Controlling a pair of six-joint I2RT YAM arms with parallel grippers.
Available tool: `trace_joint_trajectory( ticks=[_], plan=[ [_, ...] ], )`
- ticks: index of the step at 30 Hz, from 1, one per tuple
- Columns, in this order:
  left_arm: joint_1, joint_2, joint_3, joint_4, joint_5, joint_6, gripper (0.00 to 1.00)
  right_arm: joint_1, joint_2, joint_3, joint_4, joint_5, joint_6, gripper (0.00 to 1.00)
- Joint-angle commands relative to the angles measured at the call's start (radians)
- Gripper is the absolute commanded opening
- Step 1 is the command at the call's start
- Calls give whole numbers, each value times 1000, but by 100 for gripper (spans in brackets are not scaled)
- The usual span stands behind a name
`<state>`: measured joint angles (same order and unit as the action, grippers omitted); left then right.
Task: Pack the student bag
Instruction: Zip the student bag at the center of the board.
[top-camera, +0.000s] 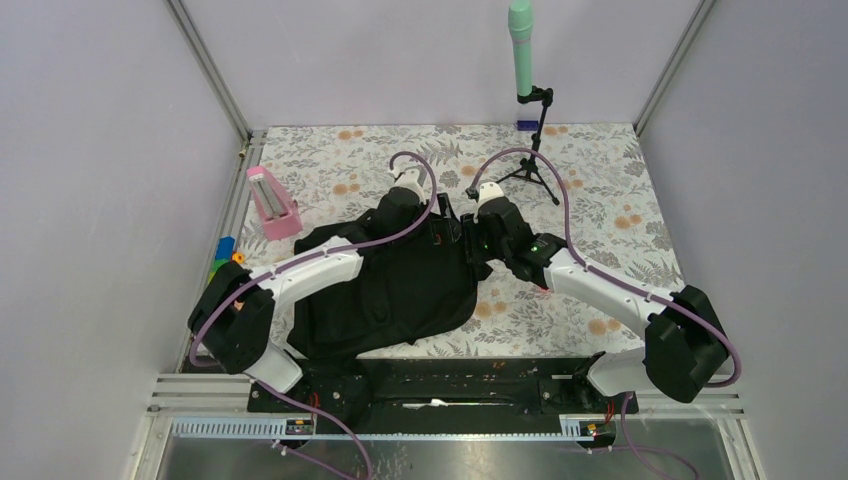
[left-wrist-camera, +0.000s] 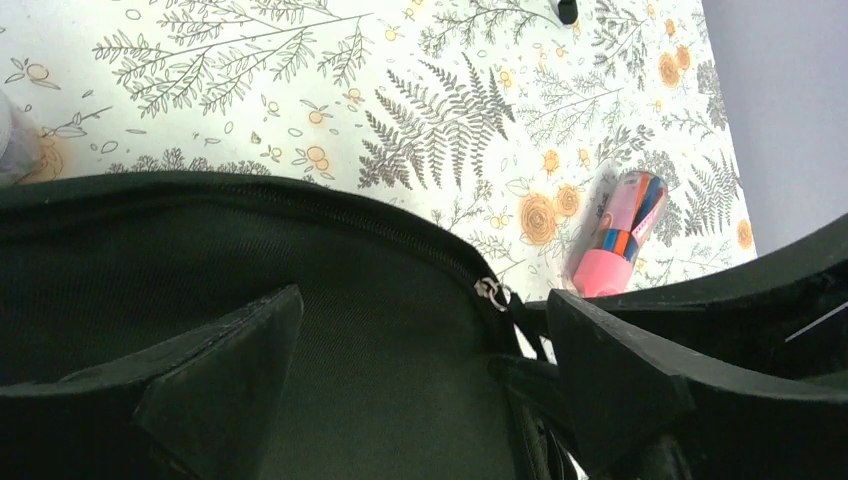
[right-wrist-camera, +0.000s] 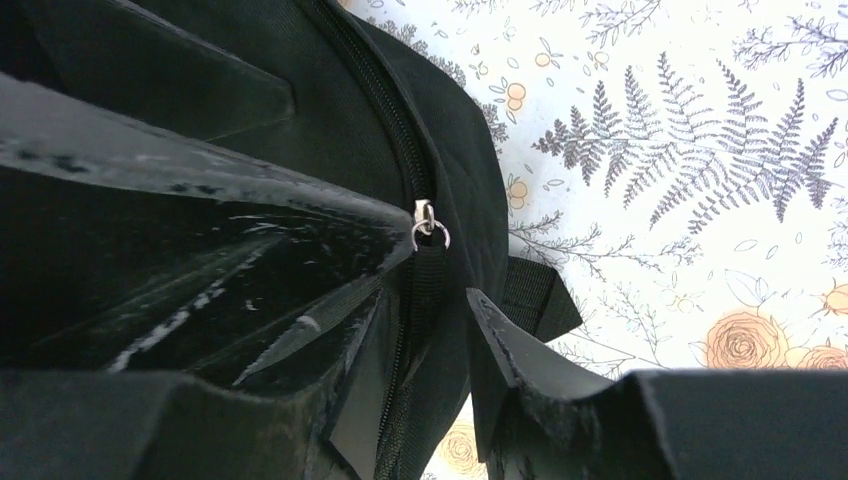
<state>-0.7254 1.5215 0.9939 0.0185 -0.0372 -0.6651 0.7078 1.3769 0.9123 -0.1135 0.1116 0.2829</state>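
From above, the student bag (top-camera: 400, 290) lies flat and slumped on the floral surface (top-camera: 600, 190), just beyond both arm bases. The left arm (top-camera: 320, 265) reaches across the bag to its far edge, and the right arm (top-camera: 600, 285) comes in at its far right corner. The bag is soft cloth with no shape of its own, so I judge it will sag and drag rather than lift as one piece.

In the left wrist view, the left fingers (left-wrist-camera: 220, 370) stand wide apart and hold nothing, over the bag's dark panel just inside its zipped edge. A metal zip slider (left-wrist-camera: 492, 292) sits on that edge. A pink tube of pens (left-wrist-camera: 620, 235) lies on the surface beyond the bag.

In the right wrist view, the right fingers (right-wrist-camera: 540, 370) stand a narrow gap apart, either side of a webbing tab (right-wrist-camera: 430, 290). The tab hangs from a zip pull (right-wrist-camera: 428, 225) at the bag's edge. I cannot tell whether the fingers pinch it. The tab looks the soundest hold, being small, woven and unlikely to slip. The loose fabric will probably need pinning by the other fingers for the zip to run.
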Motion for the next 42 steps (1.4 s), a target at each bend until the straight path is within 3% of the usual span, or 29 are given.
trace_joint_trajectory(
  ticks=[1,3,6,11,24,29,35,39,42],
  plan=[
    [8,35,60,59,1,-16,97,-10,5,45,34,21,-25,40],
    [9,49,66,54,-4,-16,98,-8,6,47,35,25,-27,39],
    [11,70,78,44,-9,-15,96,-9,3,50,34,26,-26,29],
    [11,91,86,45,-39,-14,94,-9,-16,41,29,13,-17,0],
    [12,156,143,35,-100,4,92,-6,-107,-57,-8,-61,17,0],
    [12,186,166,30,-99,10,78,10,-144,-77,-41,-37,7,0],
    [11,210,185,31,-79,13,52,62,-121,-64,-91,46,-32,0],
    [11,226,199,30,-64,13,51,102,-92,-49,-101,88,-40,0],
    [11,238,206,29,-55,13,43,119,-83,-42,-100,101,-36,0]
  ],
)
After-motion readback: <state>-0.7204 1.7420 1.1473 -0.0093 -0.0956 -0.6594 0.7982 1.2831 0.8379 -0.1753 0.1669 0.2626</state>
